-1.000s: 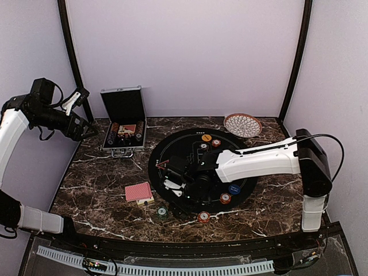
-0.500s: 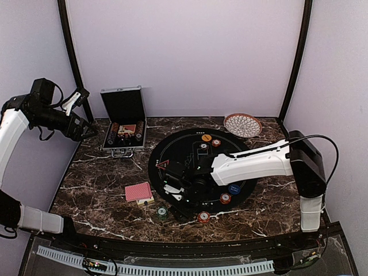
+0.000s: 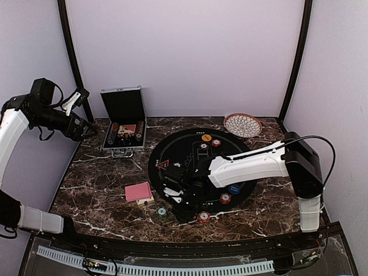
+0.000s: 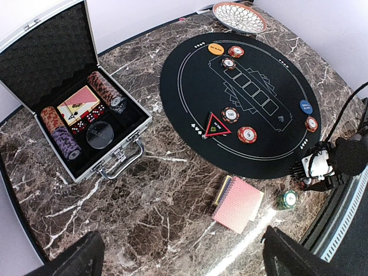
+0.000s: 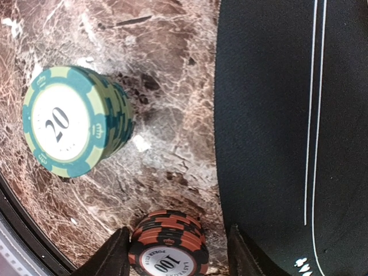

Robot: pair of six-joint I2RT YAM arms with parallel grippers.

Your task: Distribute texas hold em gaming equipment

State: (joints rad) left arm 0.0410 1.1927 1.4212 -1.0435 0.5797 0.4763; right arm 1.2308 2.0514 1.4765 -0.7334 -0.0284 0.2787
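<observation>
**Right end effector drawn toward mat's near edge**

Your right end effector (image 3: 175, 194) has crept toward the bases since a second ago and now sits at the near-left rim of the mat (image 3: 172, 150). Wrist view: its jaws are spread, straddling a red 100 stack (image 5: 168, 251) just off the mat, with a gap at one finger. The green 20 stack (image 5: 75, 129) stands apart on the desk (image 5: 172, 86). The cards (image 3: 138, 191) lie further left. Your left end effector (image 4: 184, 259) is raised, fingers wide, holding nothing.
</observation>
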